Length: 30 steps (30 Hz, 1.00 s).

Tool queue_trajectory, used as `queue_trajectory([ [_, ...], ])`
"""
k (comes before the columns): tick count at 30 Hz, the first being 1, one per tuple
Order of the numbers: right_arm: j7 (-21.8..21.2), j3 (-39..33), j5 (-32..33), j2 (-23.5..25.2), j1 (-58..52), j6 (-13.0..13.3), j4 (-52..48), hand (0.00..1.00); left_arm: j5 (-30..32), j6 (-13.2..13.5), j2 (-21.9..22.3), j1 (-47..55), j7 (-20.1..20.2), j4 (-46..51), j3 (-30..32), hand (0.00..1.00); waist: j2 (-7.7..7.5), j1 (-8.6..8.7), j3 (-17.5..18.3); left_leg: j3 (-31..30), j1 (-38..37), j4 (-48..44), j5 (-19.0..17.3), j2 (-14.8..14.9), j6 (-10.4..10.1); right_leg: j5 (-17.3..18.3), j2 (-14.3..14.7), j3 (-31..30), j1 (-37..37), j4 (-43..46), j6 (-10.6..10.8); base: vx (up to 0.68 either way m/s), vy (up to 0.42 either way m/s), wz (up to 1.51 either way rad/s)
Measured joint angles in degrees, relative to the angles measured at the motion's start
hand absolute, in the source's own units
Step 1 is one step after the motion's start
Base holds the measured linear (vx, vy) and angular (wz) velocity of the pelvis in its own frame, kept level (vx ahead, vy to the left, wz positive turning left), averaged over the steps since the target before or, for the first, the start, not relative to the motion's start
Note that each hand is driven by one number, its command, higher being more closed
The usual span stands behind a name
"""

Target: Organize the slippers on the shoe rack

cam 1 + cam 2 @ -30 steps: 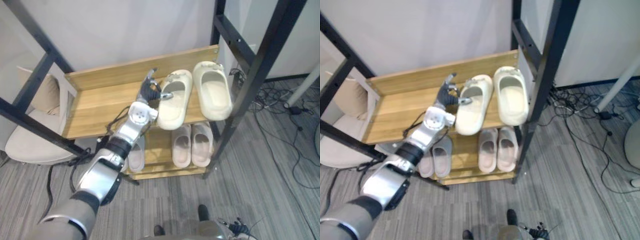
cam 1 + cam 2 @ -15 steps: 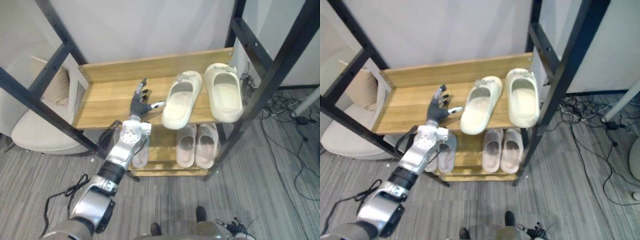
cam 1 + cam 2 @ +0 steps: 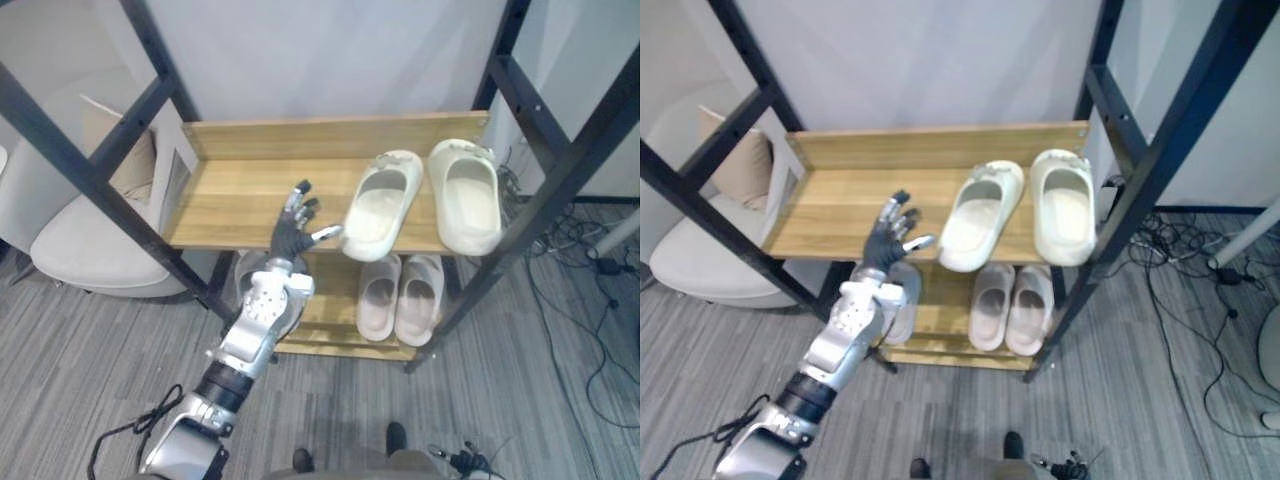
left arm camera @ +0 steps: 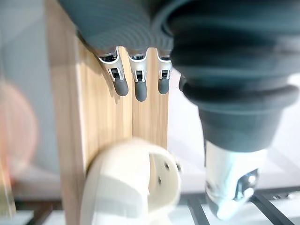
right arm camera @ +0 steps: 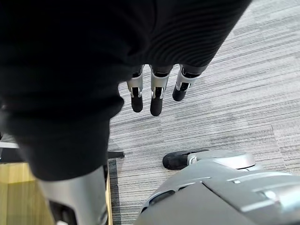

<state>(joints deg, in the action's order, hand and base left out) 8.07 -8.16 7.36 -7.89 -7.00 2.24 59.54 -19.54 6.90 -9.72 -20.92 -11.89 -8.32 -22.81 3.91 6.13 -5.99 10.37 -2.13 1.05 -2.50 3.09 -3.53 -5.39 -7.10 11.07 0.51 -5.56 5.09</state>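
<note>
Two cream slippers lie on the top wooden shelf (image 3: 230,190) of the shoe rack. The left cream slipper (image 3: 380,205) is slanted, with its heel over the shelf's front edge; the right cream slipper (image 3: 468,195) lies straight beside it. My left hand (image 3: 293,232) hovers open at the shelf's front edge, just left of the slanted slipper's heel, thumb pointing at it and holding nothing. The left wrist view shows straight fingers (image 4: 140,86) above that slipper (image 4: 131,183). My right hand (image 5: 157,96) hangs open over the carpet.
On the lower shelf sits a pale pink pair (image 3: 400,300), and grey slippers (image 3: 905,300) lie partly behind my left arm. Black frame posts (image 3: 560,170) flank the rack. A cream chair (image 3: 80,235) stands at the left; cables (image 3: 590,235) lie on the floor at the right.
My left hand has moved away from the slanted cream slipper and drawn back to the shelf's front edge. The camera has shifted, so the rack sits differently in view.
</note>
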Motion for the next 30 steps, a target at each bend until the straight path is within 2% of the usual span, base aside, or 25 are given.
queue_trajectory([
  [14, 0.6, 1.7, 0.1, 0.0, 0.0, 0.0, 0.2, 0.00, -0.8, 0.2, 2.9, -0.2, 2.2, -0.7, -8.2, 0.00, -0.81, 0.04, 1.3, -0.2, 0.0, 0.0, 0.0, 0.2, 0.1, 0.2, -0.1, 0.4, -0.2, 0.0, -0.1, -0.01, -0.004, 0.01],
  [20, 1.2, 1.4, 0.1, 0.2, -0.3, 0.0, 0.2, 0.00, 1.0, 0.5, 5.2, -6.3, 1.7, -8.8, -8.5, 0.00, -1.18, 0.33, 1.5, 0.2, -0.1, 0.0, 0.0, 0.2, 0.0, 0.2, 0.0, -0.4, -0.4, 0.0, -0.1, 0.00, -0.001, -0.03],
  [21, 1.5, 1.1, 0.2, 0.5, -0.3, 0.0, 0.2, 0.00, 1.5, 1.1, 6.0, -7.8, 0.6, -11.3, -8.2, 0.00, -1.25, 0.34, 1.6, 0.3, -0.1, 0.0, -0.2, 0.2, -0.3, 0.2, 0.1, -0.6, -0.4, 0.0, -0.1, 0.00, 0.000, 0.00],
  [30, 1.7, -0.7, 0.6, 0.9, -0.4, 0.0, 0.2, 0.00, 1.5, 1.5, 6.1, -12.1, -1.6, -16.8, -6.1, 0.00, -1.37, 0.60, 1.5, 1.6, -0.5, 0.1, -0.7, 0.3, -0.7, 0.2, 0.2, -2.0, -0.5, 0.0, -0.1, 0.00, -0.005, -0.08],
])
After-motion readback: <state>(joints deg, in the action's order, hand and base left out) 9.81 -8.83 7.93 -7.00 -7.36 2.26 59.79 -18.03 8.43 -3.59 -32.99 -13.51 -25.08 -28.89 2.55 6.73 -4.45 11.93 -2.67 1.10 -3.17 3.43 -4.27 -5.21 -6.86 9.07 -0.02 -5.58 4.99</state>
